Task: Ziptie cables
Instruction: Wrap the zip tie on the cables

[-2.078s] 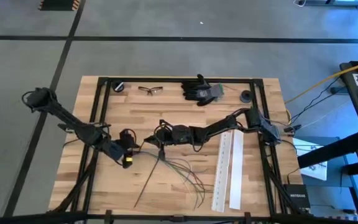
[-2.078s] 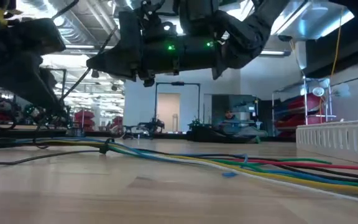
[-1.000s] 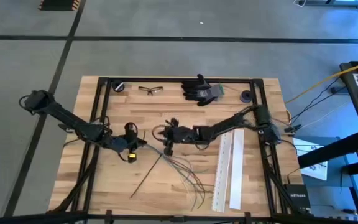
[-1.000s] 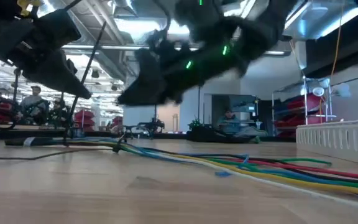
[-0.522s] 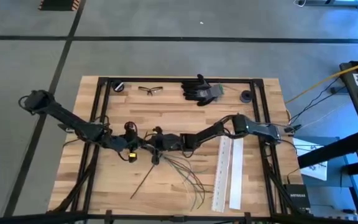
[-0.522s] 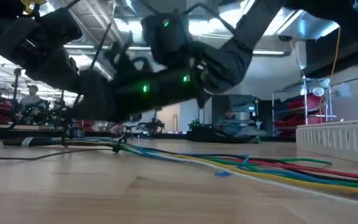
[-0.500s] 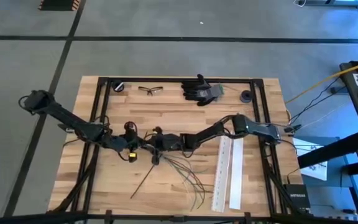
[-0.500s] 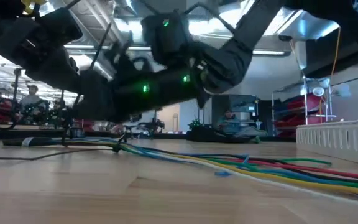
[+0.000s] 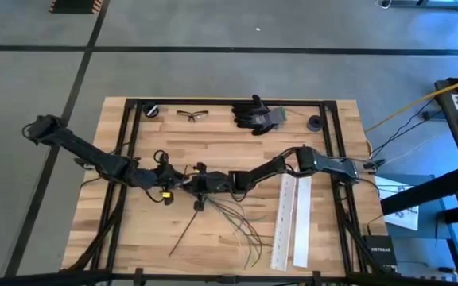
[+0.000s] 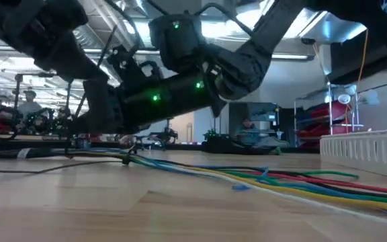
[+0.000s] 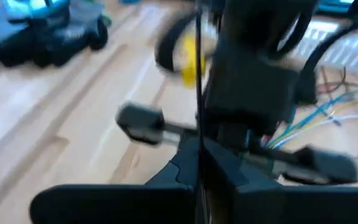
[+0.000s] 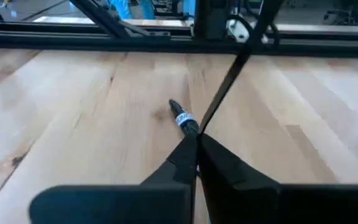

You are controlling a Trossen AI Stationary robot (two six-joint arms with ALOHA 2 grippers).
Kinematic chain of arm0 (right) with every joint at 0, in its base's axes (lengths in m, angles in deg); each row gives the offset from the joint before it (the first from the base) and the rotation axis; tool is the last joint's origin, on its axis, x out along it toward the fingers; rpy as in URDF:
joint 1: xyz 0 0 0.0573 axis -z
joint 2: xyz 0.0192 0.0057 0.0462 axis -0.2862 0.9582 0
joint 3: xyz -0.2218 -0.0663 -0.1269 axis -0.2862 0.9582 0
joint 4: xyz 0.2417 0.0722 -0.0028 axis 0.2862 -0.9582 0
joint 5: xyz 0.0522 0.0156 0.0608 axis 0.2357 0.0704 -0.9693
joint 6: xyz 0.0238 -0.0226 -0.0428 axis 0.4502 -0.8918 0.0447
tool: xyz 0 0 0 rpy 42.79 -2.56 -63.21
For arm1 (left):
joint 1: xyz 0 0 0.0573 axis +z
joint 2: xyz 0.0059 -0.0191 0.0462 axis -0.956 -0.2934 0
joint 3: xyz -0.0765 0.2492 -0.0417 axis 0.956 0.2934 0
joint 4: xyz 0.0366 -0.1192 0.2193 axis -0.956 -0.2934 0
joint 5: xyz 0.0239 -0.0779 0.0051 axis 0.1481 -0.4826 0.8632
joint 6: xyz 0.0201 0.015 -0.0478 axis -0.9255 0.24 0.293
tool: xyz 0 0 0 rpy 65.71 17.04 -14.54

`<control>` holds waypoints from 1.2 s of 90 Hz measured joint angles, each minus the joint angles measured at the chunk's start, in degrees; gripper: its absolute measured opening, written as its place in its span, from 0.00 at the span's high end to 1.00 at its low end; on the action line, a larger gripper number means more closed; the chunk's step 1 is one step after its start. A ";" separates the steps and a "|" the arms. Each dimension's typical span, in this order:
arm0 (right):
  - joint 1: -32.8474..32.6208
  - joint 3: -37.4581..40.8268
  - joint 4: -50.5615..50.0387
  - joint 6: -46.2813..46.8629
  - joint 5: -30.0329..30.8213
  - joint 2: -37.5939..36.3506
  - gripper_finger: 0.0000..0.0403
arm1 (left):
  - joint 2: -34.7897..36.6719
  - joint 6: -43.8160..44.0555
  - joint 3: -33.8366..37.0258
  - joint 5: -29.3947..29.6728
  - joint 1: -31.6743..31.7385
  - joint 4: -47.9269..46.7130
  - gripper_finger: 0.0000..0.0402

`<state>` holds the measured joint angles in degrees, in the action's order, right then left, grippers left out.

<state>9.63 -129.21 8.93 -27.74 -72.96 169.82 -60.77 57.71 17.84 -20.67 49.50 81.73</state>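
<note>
The cables [image 9: 233, 218] lie fanned out on the wood at mid-table. Their bunched end [image 10: 126, 159] is toward the table's left, and coloured strands [image 10: 267, 180] trail right. One cable end with a white label [image 12: 183, 118] rests on the table. Just above the bunched end, my left gripper [image 9: 173, 181] and my right gripper [image 9: 196, 189] meet tip to tip. Each is shut on a thin black strip [image 12: 229, 74]. Whether both hold the same strip does not show. My left gripper pinches a thin black strip [image 11: 197, 118] between its two shut fingers, coming level from the table's left. The strip runs straight out from the fingertips toward the right gripper's body. It is clear of the table. My right gripper pinches a black strip [image 12: 205, 124] between its shut fingers, coming from the table's right and slanting down. The strip leaves the fingertips in a straight, taut line, rising away over the table.
Two long white perforated strips [image 9: 293, 214] lie right of the cables. Black gloves [image 9: 257, 115], safety glasses [image 9: 193, 114] and two small black round things [image 9: 151, 110] [image 9: 315, 122] sit along the far edge. Black frame rails [image 9: 126, 151] run along the table's sides. People show in the room behind [image 10: 29, 104].
My right gripper has moved toward the table's left, and it now meets my left gripper over the cables' bunched end. My left gripper has shifted slightly toward the far edge. The bunched end has moved a little right, while the fanned ends have stayed put.
</note>
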 joint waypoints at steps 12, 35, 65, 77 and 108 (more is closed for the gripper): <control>-0.11 -1.33 -0.07 1.60 -0.15 2.55 1.00 | 5.21 -1.36 -0.15 1.52 0.94 -2.97 1.00; -0.09 -1.47 -0.21 1.99 -0.15 2.87 1.00 | 14.07 -3.09 -1.36 2.88 3.29 -9.90 1.00; -0.11 -2.78 0.28 2.03 -1.96 2.74 1.00 | 17.11 -4.99 -7.40 3.32 3.56 -20.93 1.00; -0.11 -4.98 -0.22 1.76 -3.53 2.67 1.00 | 17.11 -1.63 -10.28 3.12 3.56 -30.81 0.96; -0.13 -8.42 -2.36 1.73 -4.72 2.63 1.00 | 17.06 13.15 -12.70 -9.34 3.56 -47.92 0.74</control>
<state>9.49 -137.63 6.56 -26.00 -77.68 172.45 -43.71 70.86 5.14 -30.01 53.06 33.82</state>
